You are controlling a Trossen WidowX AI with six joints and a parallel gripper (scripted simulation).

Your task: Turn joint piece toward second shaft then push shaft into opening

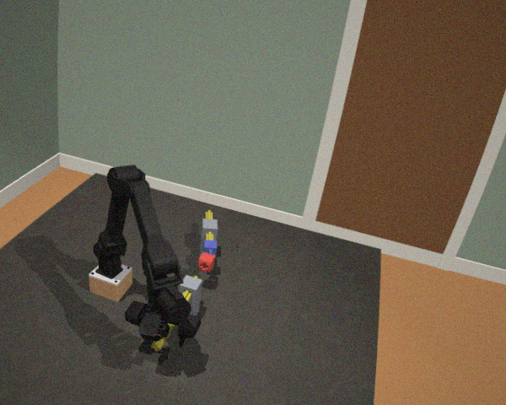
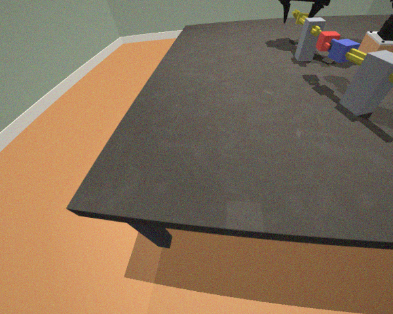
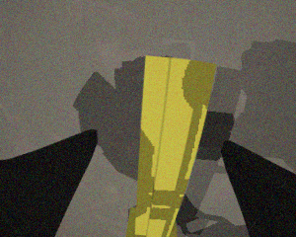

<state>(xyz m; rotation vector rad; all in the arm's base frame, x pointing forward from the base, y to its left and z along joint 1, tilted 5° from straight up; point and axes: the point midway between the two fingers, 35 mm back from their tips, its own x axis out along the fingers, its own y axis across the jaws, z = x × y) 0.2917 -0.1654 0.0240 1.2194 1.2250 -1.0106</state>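
The red joint piece (image 1: 207, 262) (image 2: 328, 41) hangs on the blue hinge part (image 1: 210, 245) (image 2: 344, 50) at the end of the first yellow shaft (image 1: 209, 235) (image 2: 355, 56), which runs through the first grey block (image 1: 209, 224) (image 2: 371, 81). Its open end faces roughly the second grey block (image 1: 195, 301) (image 2: 305, 42). The second yellow shaft (image 1: 158, 343) (image 3: 168, 123) passes through that block; its short near end (image 2: 316, 30) stands outside the red opening. My gripper (image 1: 165, 336) (image 2: 297, 19) (image 3: 160, 141) is open, its fingers on either side of the second shaft's outer part, with gaps on both sides.
The arm's base stands on a wooden block (image 1: 107, 288) (image 2: 369, 43) left of the shafts in the top view. The dark table top (image 1: 287, 326) (image 2: 190, 135) ends at an edge on the right there. The arm's shadows fall around the second shaft.
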